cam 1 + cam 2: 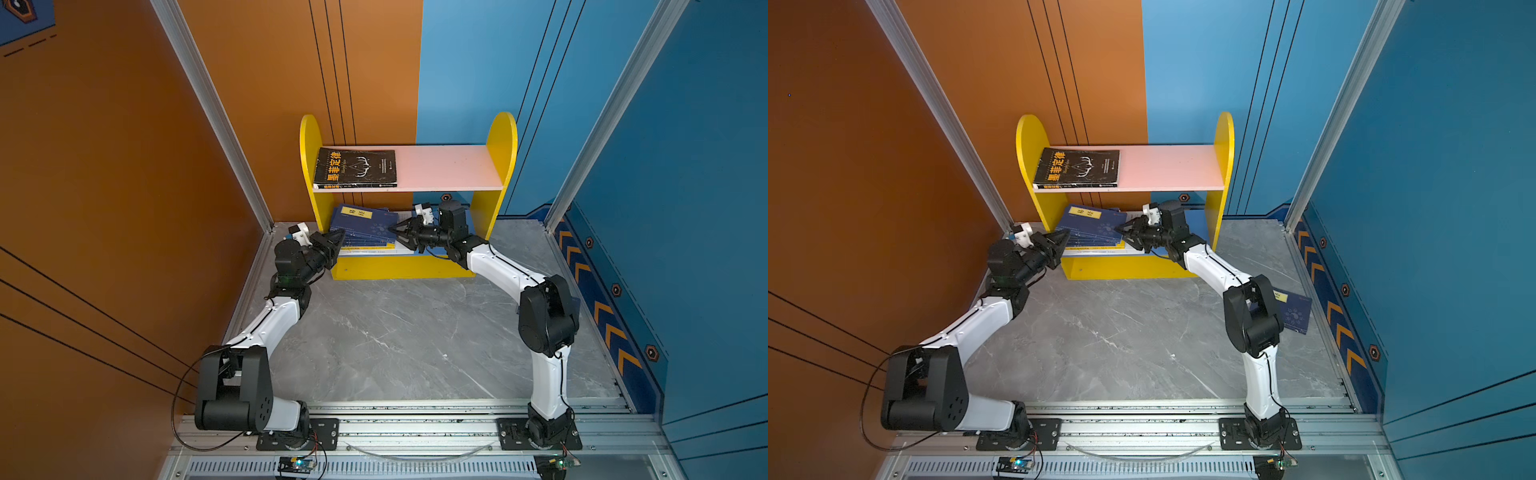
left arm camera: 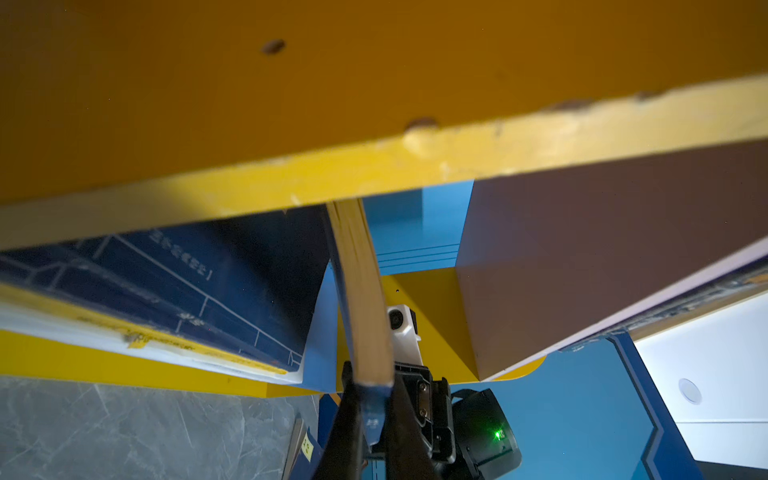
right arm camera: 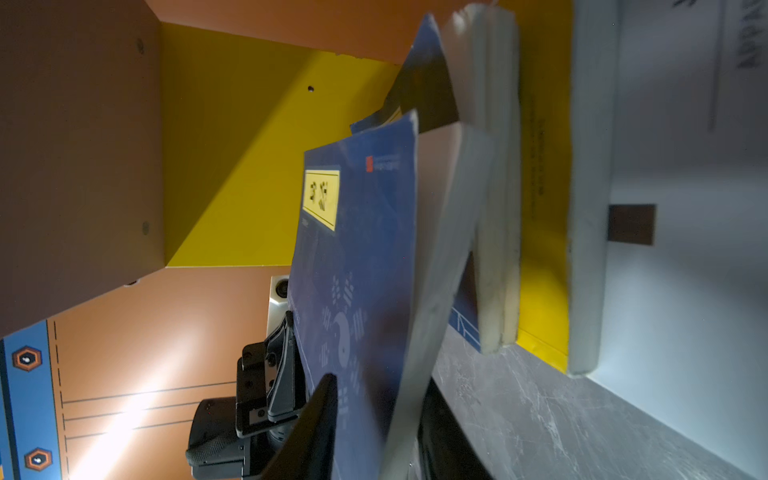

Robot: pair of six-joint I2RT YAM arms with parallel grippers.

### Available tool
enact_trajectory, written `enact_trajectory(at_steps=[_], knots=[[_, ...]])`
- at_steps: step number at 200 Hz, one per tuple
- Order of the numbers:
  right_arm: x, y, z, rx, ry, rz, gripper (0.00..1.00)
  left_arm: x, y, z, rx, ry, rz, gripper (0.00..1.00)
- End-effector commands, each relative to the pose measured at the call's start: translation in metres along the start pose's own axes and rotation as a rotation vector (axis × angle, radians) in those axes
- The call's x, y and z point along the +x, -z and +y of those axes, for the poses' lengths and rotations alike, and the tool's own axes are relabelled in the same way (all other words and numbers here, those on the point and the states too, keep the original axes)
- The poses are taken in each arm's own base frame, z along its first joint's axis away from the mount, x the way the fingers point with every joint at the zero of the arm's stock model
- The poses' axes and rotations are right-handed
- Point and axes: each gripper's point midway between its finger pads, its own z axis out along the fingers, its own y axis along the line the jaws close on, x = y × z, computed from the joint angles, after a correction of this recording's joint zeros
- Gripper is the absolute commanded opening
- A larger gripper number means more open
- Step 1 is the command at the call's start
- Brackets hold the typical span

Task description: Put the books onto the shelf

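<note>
Looking from the near edge of the grey worktop (image 1: 395,332), I found a loose navy book (image 1: 1295,313) that showed in a top view and the left wrist view, lying flat and partly behind my right elbow. Farther in, both arms met at the lower tier of the shelf (image 1: 309,137). My left fingers (image 2: 352,415) were clamped shut on one end of the top navy book (image 2: 365,316); the left wrist view showed it edge-on, tan pages between them. My right fingers (image 3: 320,415) straddled its opposite end, one on the cover side and one on the page side, but through the blur I could not tell whether they pressed it. Under it lay more navy books (image 1: 368,237), then a yellow book (image 3: 544,208) and a white book (image 3: 590,208). Beyond, on the pink upper board (image 1: 449,166), a black book (image 1: 355,167) lay flat at the left end.
</note>
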Motion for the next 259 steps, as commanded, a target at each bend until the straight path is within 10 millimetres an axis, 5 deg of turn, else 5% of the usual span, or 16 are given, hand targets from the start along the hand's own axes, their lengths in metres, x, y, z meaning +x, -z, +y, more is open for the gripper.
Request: enact_trajectory(at_steps=[1,120,157,251,259], knots=[[-0.004,-0.001,0.018,-0.052,0.026,-0.038,0.37,-0.014,0.004,-0.016,0.036,-0.067,-0.070,0.00],[0.006,-0.025,0.022,-0.098,-0.023,-0.002,0.32,-0.019,0.010,-0.011,0.026,-0.075,-0.115,0.00],[0.012,-0.022,0.019,-0.123,-0.066,-0.009,0.41,-0.020,0.011,-0.014,0.036,-0.084,-0.131,0.00],[0.004,-0.011,0.032,-0.128,-0.038,-0.067,0.09,-0.017,0.012,-0.013,0.046,-0.075,-0.136,0.00],[0.002,-0.010,0.031,-0.103,-0.015,-0.082,0.06,-0.018,0.012,-0.014,0.049,-0.073,-0.136,0.07]])
